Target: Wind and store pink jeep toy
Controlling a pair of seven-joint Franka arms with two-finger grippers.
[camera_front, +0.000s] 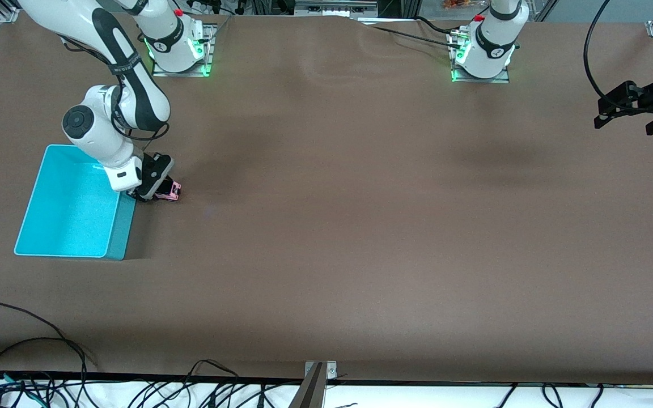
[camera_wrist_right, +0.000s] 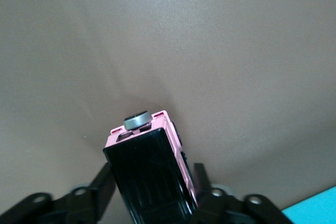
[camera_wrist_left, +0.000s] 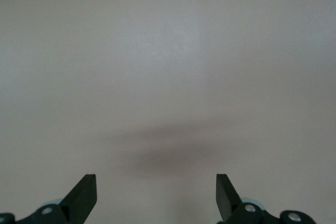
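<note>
The pink jeep toy (camera_front: 169, 191), pale pink with a black roof, is low at the table beside the turquoise bin (camera_front: 123, 232), at the bin's corner farthest from the front camera. My right gripper (camera_front: 149, 192) is closing on the jeep, a finger on each side. In the right wrist view the jeep (camera_wrist_right: 149, 166) fills the gap of the right gripper (camera_wrist_right: 152, 177), its black roof up and a grey round part at its tip. I cannot tell whether its wheels touch the table. My left gripper (camera_front: 624, 126) is open and empty and waits over the left arm's end of the table; the left wrist view (camera_wrist_left: 156, 182) shows only bare table.
The turquoise bin has nothing in it. Brown table cover stretches from the jeep toward the left arm's end. Black cables (camera_front: 32, 362) lie along the table edge nearest the front camera, with a metal bracket (camera_front: 318, 374) at its middle.
</note>
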